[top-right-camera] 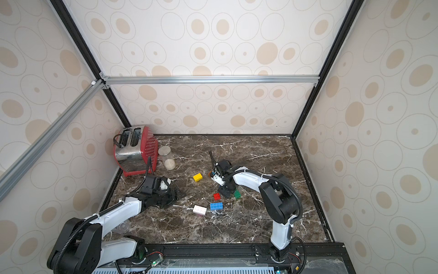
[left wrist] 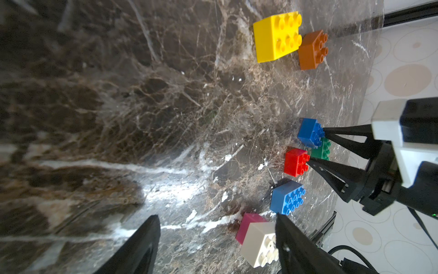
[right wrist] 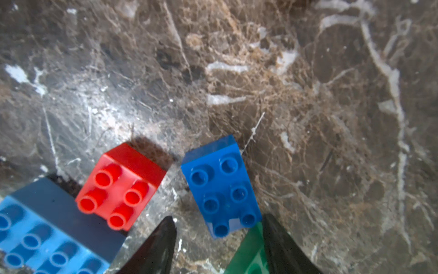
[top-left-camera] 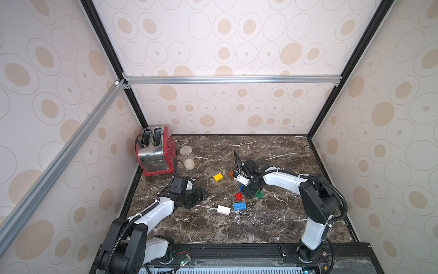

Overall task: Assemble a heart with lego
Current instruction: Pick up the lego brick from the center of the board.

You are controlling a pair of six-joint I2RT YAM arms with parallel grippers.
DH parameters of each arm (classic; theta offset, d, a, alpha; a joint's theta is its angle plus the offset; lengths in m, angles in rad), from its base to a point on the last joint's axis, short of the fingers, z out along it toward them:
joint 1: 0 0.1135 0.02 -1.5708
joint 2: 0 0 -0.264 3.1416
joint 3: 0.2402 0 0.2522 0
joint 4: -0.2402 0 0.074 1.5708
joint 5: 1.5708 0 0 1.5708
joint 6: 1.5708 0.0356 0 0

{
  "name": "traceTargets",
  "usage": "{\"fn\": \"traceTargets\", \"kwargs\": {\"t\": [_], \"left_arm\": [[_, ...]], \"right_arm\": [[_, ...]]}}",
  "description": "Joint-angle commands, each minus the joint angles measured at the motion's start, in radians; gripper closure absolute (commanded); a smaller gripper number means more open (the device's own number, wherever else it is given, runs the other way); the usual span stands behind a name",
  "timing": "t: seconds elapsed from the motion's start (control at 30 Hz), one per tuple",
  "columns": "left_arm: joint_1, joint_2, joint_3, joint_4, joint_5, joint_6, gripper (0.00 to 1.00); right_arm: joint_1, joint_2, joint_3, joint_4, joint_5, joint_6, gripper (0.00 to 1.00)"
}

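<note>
Nearest the front rail, the left arm folds at its base and runs low and forward over the dark marble table [top-left-camera: 284,220]. Its wrist is rolled sideways, and the left gripper [top-left-camera: 199,200] hangs just above the surface with jaws spread wide, holding nothing. In the left wrist view, one finger [left wrist: 296,244] overlaps the white brick [left wrist: 258,244], which is stacked on a pink brick [left wrist: 250,224].

The right arm stands taller, with its upper link upright, its elbow high, its forearm reaching toward the table's middle and its wrist bent steeply down. The right gripper [top-left-camera: 252,193] points at the table with jaws apart, either side of the near end of the small blue brick [right wrist: 220,187]. One finger [right wrist: 277,239] is right at that brick's corner, over the green brick [right wrist: 248,256]. The other finger stands clear, so nothing is pinched.

The lego [top-right-camera: 216,197] lies loose mid-table. The wide blue brick [top-left-camera: 239,206] is beside the white one and the red brick [top-left-camera: 239,196] just beyond it. Farther off are the yellow brick [top-left-camera: 218,177] and the orange brick [top-left-camera: 231,174]. In the far left corner stand a glass jar [top-left-camera: 187,157] and a red toaster [top-left-camera: 156,151].
</note>
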Motion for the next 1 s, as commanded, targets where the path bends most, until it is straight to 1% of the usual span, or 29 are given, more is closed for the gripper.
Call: {"fn": "traceTargets", "kwargs": {"t": [0.0,0.1,0.33,0.63,0.67,0.8,0.97], "left_arm": [[-0.007,0.003,0.026,0.007,-0.005,-0.010,0.24],[-0.007,0.006,0.026,0.007,-0.009,-0.011,0.24],[-0.006,0.020,0.034,0.009,-0.010,-0.008,0.24],[-0.007,0.013,0.025,0.009,-0.015,-0.012,0.23],[-0.008,0.012,0.025,0.008,-0.014,-0.011,0.23],[-0.007,0.011,0.025,0.008,-0.015,-0.011,0.23],[-0.007,0.003,0.020,0.007,-0.016,-0.013,0.24]], "right_arm": [[0.005,0.032,0.057,-0.032,-0.012,-0.048,0.43],[0.007,0.039,0.071,-0.032,-0.010,-0.058,0.47],[0.008,0.099,0.111,-0.044,-0.020,-0.077,0.52],[0.009,0.089,0.107,-0.041,-0.005,-0.062,0.61],[0.009,0.084,0.107,-0.039,-0.003,-0.059,0.60],[0.011,0.081,0.110,-0.029,0.013,-0.058,0.54],[0.017,0.098,0.129,-0.042,0.006,-0.058,0.55]]}}
